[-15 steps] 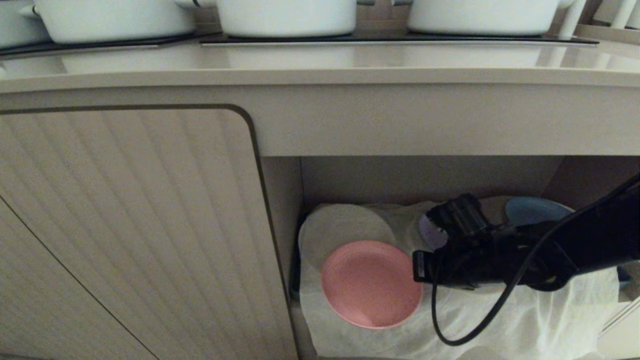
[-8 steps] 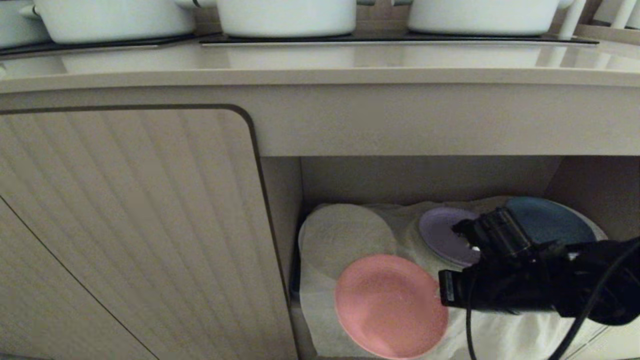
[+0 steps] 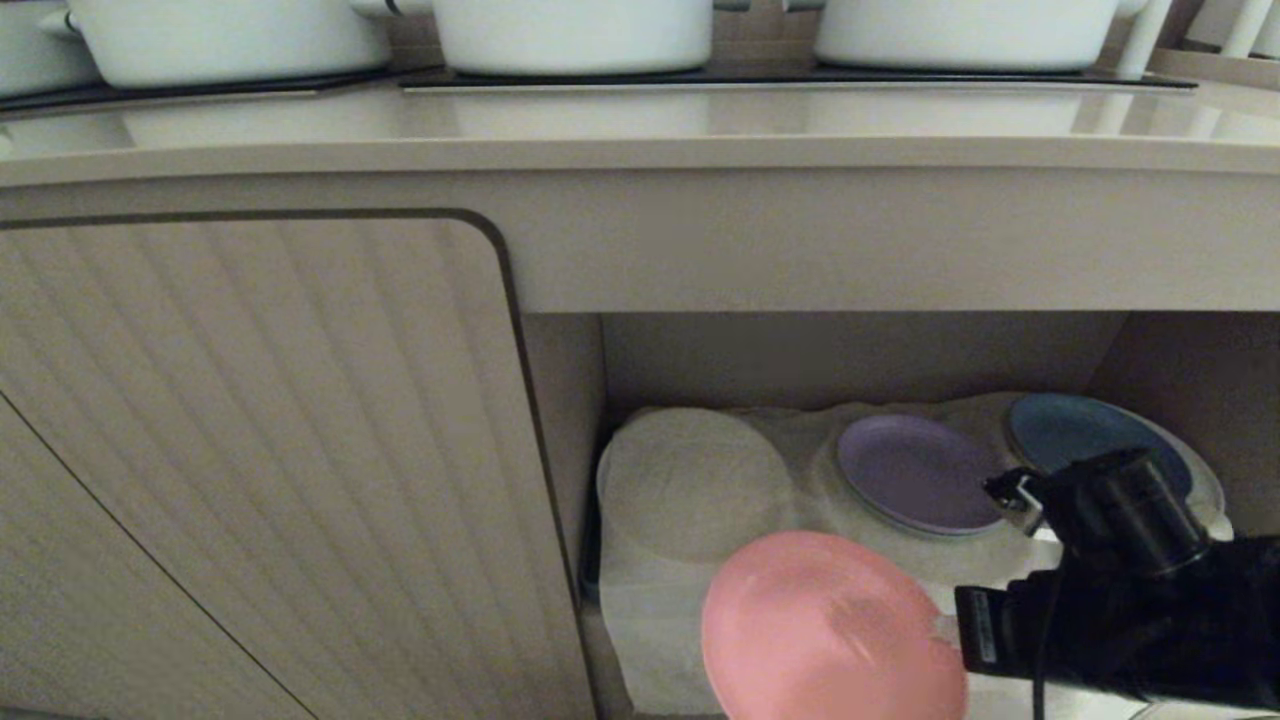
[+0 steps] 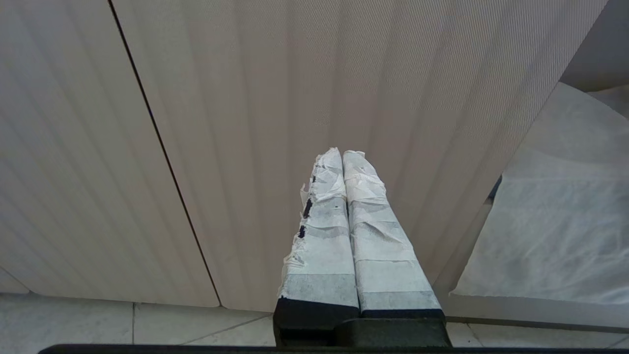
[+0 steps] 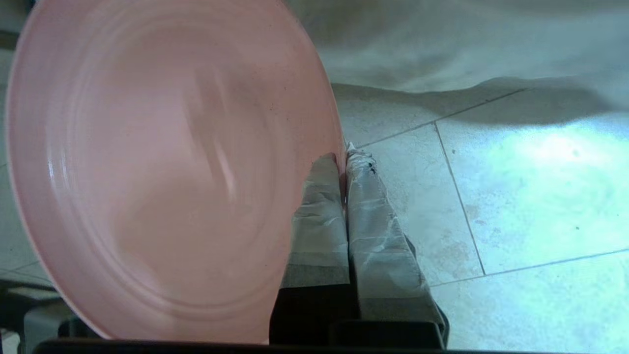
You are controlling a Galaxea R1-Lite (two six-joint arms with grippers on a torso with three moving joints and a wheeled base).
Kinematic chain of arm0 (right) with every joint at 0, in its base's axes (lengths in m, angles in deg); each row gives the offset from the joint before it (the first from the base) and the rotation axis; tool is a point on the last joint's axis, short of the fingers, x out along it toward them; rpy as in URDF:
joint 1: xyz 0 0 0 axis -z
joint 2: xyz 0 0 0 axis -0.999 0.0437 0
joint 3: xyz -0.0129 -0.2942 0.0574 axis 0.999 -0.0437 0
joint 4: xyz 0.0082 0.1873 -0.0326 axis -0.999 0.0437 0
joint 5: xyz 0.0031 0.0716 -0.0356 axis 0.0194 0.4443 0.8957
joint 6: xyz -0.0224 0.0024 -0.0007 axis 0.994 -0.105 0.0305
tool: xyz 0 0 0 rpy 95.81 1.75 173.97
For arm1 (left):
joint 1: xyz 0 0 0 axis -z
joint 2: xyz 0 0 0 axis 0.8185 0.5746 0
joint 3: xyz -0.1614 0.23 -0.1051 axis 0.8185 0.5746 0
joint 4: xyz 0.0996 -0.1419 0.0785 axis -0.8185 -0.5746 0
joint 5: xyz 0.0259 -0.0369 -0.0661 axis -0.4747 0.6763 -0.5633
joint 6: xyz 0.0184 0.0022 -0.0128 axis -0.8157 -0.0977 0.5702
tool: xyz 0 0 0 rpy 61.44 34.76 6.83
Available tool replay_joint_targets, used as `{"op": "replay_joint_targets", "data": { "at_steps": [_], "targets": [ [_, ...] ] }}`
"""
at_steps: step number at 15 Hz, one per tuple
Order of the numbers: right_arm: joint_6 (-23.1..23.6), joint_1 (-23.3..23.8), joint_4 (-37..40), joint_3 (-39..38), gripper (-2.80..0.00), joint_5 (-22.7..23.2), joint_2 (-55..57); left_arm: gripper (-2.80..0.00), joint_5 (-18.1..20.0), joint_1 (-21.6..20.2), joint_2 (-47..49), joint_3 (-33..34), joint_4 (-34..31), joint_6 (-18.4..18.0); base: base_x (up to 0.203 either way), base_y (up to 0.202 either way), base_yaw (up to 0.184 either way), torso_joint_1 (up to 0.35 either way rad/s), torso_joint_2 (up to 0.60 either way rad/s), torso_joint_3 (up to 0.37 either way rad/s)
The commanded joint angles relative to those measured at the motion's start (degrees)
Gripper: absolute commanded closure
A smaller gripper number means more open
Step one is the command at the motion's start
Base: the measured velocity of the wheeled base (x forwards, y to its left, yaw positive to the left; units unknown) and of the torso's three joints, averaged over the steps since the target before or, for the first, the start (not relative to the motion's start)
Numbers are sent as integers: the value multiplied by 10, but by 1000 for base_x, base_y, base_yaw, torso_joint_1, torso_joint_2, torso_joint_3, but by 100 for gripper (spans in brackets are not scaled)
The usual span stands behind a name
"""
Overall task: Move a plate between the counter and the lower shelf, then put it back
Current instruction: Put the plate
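pink plate [image 3: 830, 630] pinched at its rim by the right gripper [image 5: 344, 160], out at the front edge of the lower shelf [image 3: 640, 620].

the plate lies to the left of the right gripper in the head view, its flat face spreading away from the clamped rim, and the counter [image 3: 640, 130] sits above, so the lift looks to be slight and not yet clear of the cabinet front. the left gripper [image 4: 342, 157] rests with fingers together, parked facing the ribbed door [image 4: 245, 123], well apart. against 1 second earlier, plate and gripper have come forward and toward the right, uncovering the purple plate [image 3: 915, 472] and blue plate [image 3: 1075, 432].
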Motion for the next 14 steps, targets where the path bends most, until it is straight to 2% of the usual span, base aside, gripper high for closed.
{"op": "replay_joint_targets", "data": {
  "at_steps": [1,5,14],
  "targets": [
    [-1,0,1,-31,0,-1,-47,0,0,0,1,0,0,0,0,0,0,0,0,0],
    [10,0,18,-64,0,-36,-90,0,0,0,1,0,0,0,0,0,0,0,0,0],
    [23,1,195,-76,0,-36,-222,0,0,0,1,0,1,0,0,0,0,0,0,0]
  ]
}}
